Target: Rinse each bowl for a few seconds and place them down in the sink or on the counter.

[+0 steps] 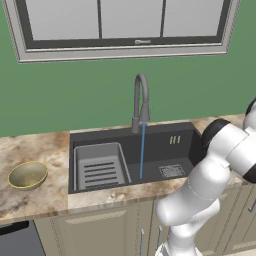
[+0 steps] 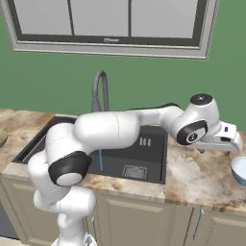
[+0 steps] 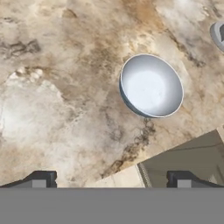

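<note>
In the left base view, the olive-gold bowl (image 1: 27, 175) sits on the surface (image 1: 40, 200) left of the sink (image 1: 135, 155), where the faucet (image 1: 141, 100) runs a thin stream. In the right base view, the arm reaches right over the surface, its gripper (image 2: 229, 139) near the pale blue bowl (image 2: 239, 170) at the frame's edge. In the hand view, that bowl (image 3: 151, 85) rests upright ahead, untouched, jaws spread wide. It sits close to the front edge; a careless descent could clip the rim and tip it off.
</note>
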